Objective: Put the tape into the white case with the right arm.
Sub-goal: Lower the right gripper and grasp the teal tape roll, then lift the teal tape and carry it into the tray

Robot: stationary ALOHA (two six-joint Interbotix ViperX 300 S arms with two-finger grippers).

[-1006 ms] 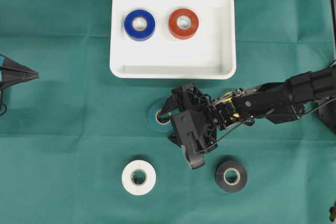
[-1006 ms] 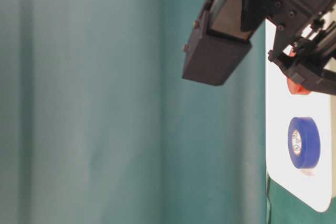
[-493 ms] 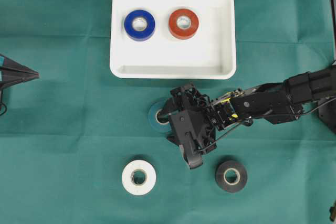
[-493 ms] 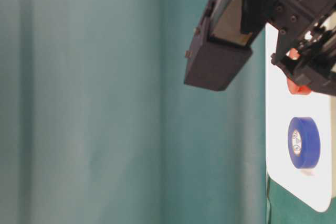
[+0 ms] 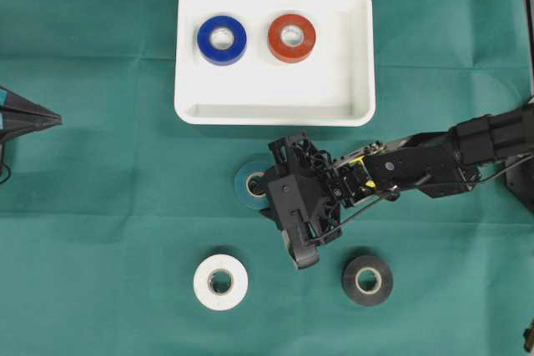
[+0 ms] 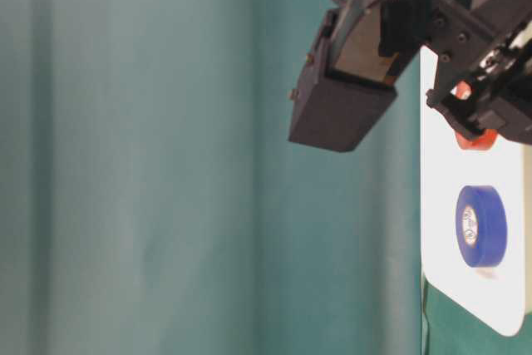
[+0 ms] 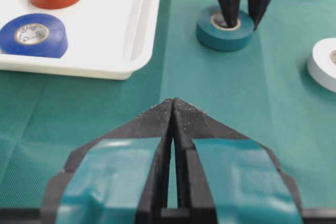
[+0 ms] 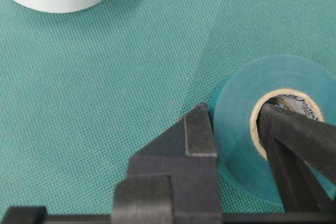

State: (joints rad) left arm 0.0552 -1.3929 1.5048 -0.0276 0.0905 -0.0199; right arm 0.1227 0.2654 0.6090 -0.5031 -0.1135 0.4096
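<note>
I've got the right gripper (image 8: 236,129) pinched on the teal tape roll's (image 8: 273,124) wall, one finger (image 8: 294,135) through its core, ready to lift toward the white case (image 5: 355,64) near the cloth's far edge.

Illumination is bright, even and diffuse from above, casting only soft, short shadows beside the shallow white plastic tray (image 5: 360,56) on the green cloth (image 5: 100,206). The tray floor is close to overexposed in the overhead view. In the table-level view the cloth to the left of the tray is defocused, while the right wrist view resolves the cloth weave sharply.

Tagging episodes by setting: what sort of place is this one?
Likely a lab tabletop rig for robot manipulation: a green cloth covers the work surface, colour-sorted tape rolls sit beside a white case, and two arm-mounted pincers work over it, the right pincer on a teal roll.
</note>
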